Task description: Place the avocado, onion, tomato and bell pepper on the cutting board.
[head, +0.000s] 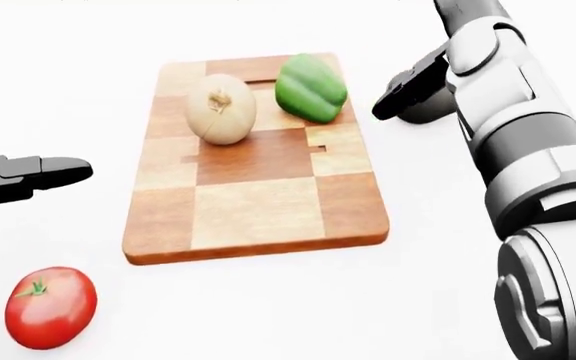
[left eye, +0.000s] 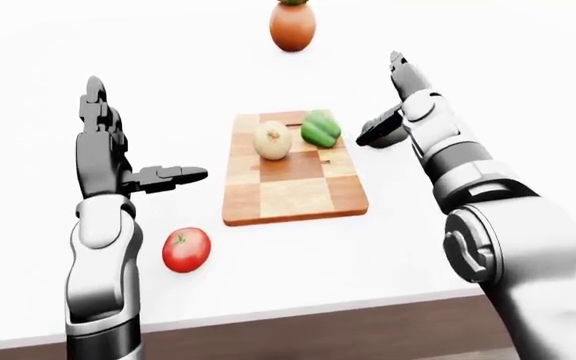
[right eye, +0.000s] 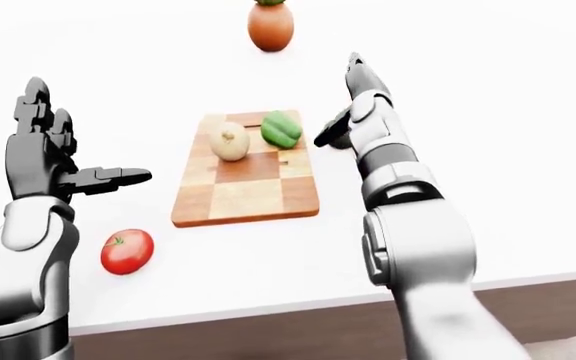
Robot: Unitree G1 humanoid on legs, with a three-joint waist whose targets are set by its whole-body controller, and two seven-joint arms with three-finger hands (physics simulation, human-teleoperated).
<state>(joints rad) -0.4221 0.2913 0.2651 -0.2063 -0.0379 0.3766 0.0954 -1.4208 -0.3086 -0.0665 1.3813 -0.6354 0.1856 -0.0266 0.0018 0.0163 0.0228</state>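
Two raised hands, left hand (left eye: pixel 108 154) and right hand (left eye: pixel 400 101), fingers spread wide, hold nothing.

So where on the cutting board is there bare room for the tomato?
The cutting board is bare across its whole lower half in the head view. The top end is crowded: onion beside bell pepper. The tomato sits off the board at lower left.

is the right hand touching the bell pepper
Apart. The head view shows bare white table between the right hand and the bell pepper, which lies on the cutting board.
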